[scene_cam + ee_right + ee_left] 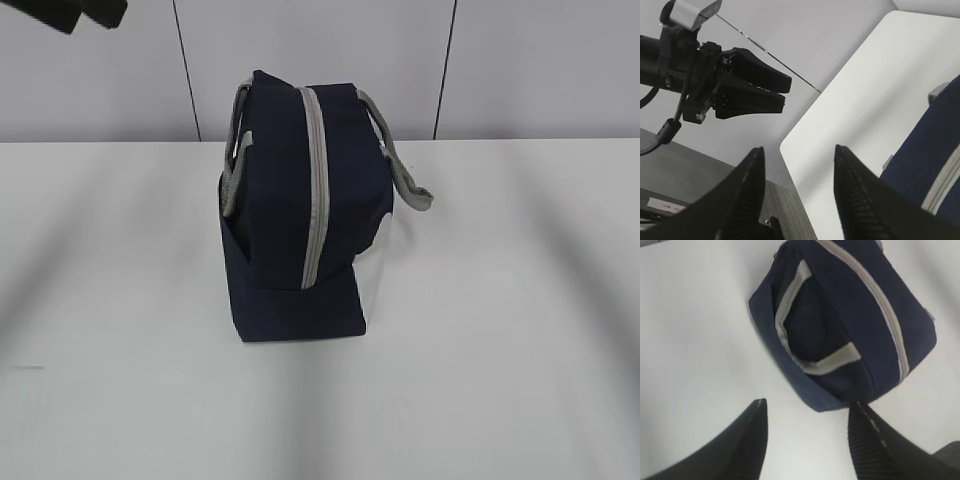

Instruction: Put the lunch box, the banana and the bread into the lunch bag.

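The dark navy lunch bag [290, 210] stands in the middle of the white table, and its grey zipper [313, 190] looks closed along its whole length. In the left wrist view the lunch bag [840, 325] lies below and ahead of my left gripper [810, 403], which hangs open and empty above the table. That left gripper [95, 18] shows at the exterior view's top left corner. My right gripper [799, 148] is open and empty, high over the table's corner, with the lunch bag [935, 150] to its right. The lunch box, the banana and the bread are out of view.
Grey strap handles [400, 165] hang off both sides of the bag. In the right wrist view the table's edge [790, 150] runs under the jaws, with grey floor beyond, and the left arm [715, 80] hovers at the upper left.
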Motion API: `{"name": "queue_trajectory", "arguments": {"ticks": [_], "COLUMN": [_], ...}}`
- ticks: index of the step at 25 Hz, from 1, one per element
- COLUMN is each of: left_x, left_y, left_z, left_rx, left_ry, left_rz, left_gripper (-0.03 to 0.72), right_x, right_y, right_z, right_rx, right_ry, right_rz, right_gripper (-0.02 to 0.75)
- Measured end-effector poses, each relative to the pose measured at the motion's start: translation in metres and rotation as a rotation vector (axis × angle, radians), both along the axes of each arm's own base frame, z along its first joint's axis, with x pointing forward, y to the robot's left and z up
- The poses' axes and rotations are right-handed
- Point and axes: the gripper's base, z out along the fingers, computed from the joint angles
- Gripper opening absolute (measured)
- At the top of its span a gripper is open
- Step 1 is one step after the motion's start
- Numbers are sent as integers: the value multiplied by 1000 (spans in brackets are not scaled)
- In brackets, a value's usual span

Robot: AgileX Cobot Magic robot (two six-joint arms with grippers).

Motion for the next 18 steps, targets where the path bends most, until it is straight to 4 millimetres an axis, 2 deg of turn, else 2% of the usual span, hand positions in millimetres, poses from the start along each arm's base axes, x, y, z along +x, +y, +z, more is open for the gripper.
{"name": "queue_trajectory", "arguments": {"ticks": [5,12,15,18], "left_x": [-45,-120,-150,-176], "left_y": [15,39,48,56], "left_z": [-13,-30,-35,-39], "left_rx": [36,56,51,41], "left_ry": [51,64,46,16], "left_rz": [7,12,12,14], "left_gripper": [372,372,372,371], "right_x": [-33,-67,-65,-50], "right_y": [-4,-9,-13,-18], "right_z": [-4,-40,-63,-88], "right_rx": [-12,-34,-54,-86], "right_ry": [17,127,173,207], "right_rz": [6,-24,-142,-273], "right_gripper": [363,363,363,363]}}
